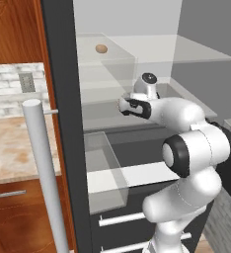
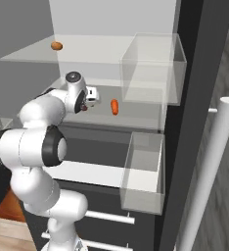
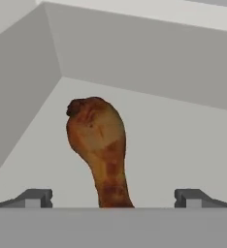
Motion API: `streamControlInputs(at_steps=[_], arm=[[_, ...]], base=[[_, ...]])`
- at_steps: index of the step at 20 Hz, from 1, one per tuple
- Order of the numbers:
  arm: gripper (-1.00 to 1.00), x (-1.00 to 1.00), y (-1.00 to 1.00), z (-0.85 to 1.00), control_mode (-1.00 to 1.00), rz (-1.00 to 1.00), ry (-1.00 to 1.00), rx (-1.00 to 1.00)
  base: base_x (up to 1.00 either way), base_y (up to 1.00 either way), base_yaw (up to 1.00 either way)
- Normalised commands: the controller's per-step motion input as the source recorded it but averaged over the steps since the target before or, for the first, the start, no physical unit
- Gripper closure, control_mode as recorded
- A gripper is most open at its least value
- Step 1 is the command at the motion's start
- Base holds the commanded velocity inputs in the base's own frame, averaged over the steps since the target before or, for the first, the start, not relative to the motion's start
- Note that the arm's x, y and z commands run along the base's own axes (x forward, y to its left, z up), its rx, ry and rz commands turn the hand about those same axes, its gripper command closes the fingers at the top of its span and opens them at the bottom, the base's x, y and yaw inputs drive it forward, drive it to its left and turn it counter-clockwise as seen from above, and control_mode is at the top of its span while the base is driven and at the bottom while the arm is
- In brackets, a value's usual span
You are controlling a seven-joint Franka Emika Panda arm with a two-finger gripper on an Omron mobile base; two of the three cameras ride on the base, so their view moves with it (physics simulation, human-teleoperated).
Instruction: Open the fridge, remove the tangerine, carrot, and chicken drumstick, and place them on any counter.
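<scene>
My end effector (image 3: 113, 198) is inside the open fridge (image 1: 63, 99), over the middle shelf. Its fingertips (image 3: 35, 197) stand wide apart, gripping nothing. The chicken drumstick (image 3: 98, 147) lies on the shelf between them, bone end nearest me. The carrot (image 2: 115, 107) lies to my right, the tangerine (image 2: 57, 46) a shelf higher.

tangerine (image 2: 57, 46) on shelf above carrot (image 2: 115, 107).
</scene>
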Motion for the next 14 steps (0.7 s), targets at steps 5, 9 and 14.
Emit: streamControlInputs(at_steps=[5, 9, 14], arm=[[-1.00, 0.64, 0.11, -0.28, -1.00, 0.00, 0.05, 0.00], [-1.00, 0.37, 0.17, -0.28, -1.00, 0.00, 0.00, 0.00], [-1.00, 0.01, 0.07, -0.23, -1.00, 0.00, 0.00, 0.00]], base=[[0.00, 0.00, 0.00], [0.00, 0.00, 0.00], [0.00, 0.00, 0.00]])
